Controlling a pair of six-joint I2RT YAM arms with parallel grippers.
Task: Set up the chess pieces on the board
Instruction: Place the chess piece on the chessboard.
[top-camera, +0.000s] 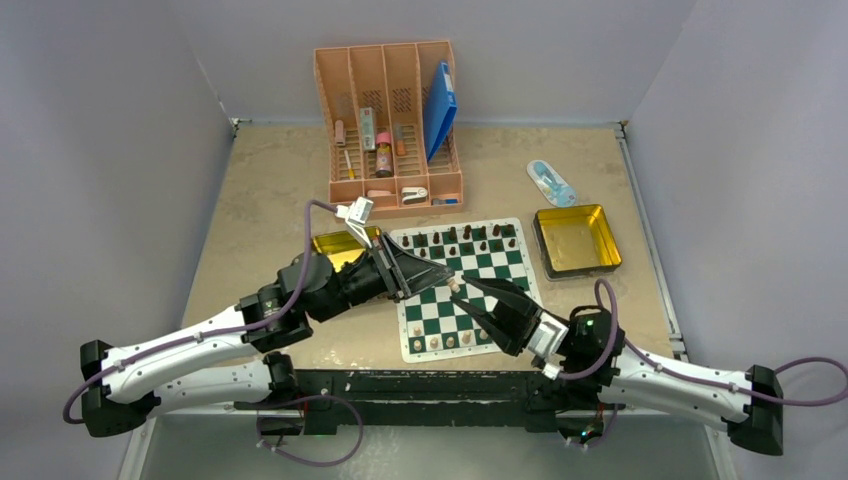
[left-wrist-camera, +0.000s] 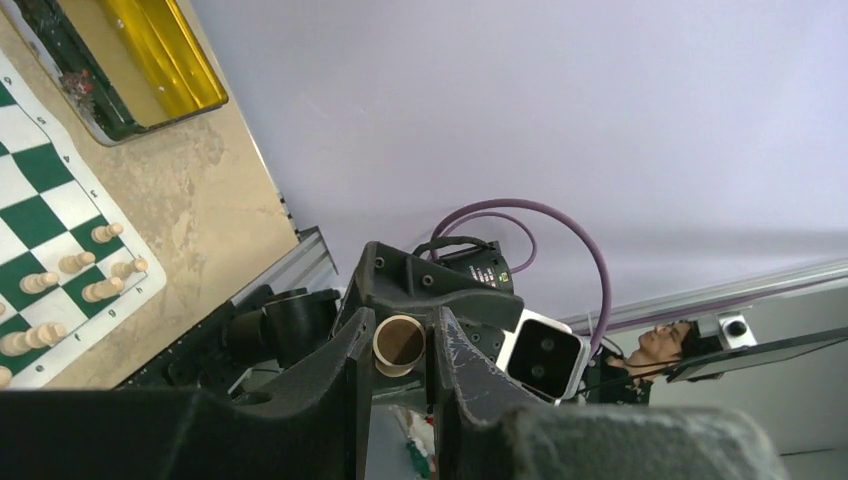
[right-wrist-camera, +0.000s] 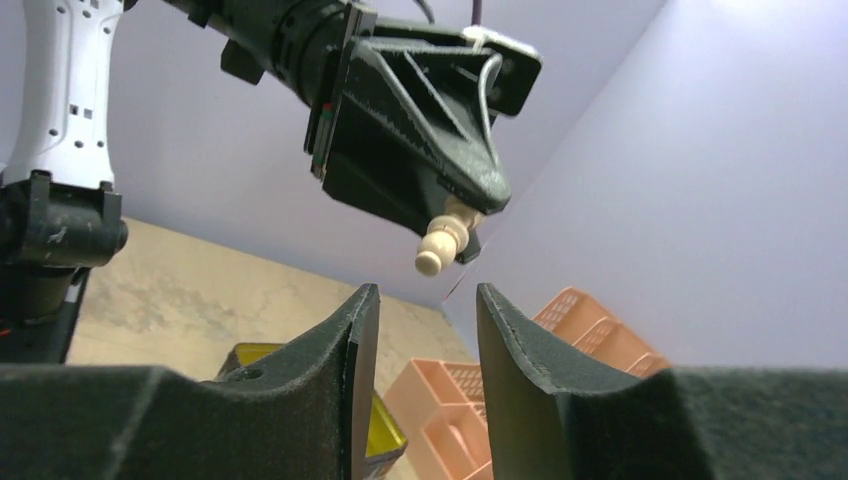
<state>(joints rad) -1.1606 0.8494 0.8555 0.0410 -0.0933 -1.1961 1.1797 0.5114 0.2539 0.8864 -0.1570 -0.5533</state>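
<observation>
The green-and-white board (top-camera: 490, 265) lies mid-table. Dark chess pieces (top-camera: 470, 238) fill its far rows and pale ones (top-camera: 445, 343) stand along its near edge. My left gripper (top-camera: 448, 279) hovers over the board's middle, shut on a pale piece (top-camera: 456, 285). In the left wrist view that piece's round base (left-wrist-camera: 400, 342) sits between the fingers of the left gripper (left-wrist-camera: 400, 350). My right gripper (top-camera: 472, 289) faces it tip to tip. In the right wrist view the right gripper (right-wrist-camera: 428, 300) is open and empty just below the pale piece (right-wrist-camera: 442, 241), apart from it.
A pink organiser (top-camera: 392, 125) with a blue folder (top-camera: 438, 108) stands at the back. One gold tin (top-camera: 577, 240) lies right of the board, another (top-camera: 338, 245) left of it under the left arm. A small blue-and-white item (top-camera: 551, 182) lies at the back right.
</observation>
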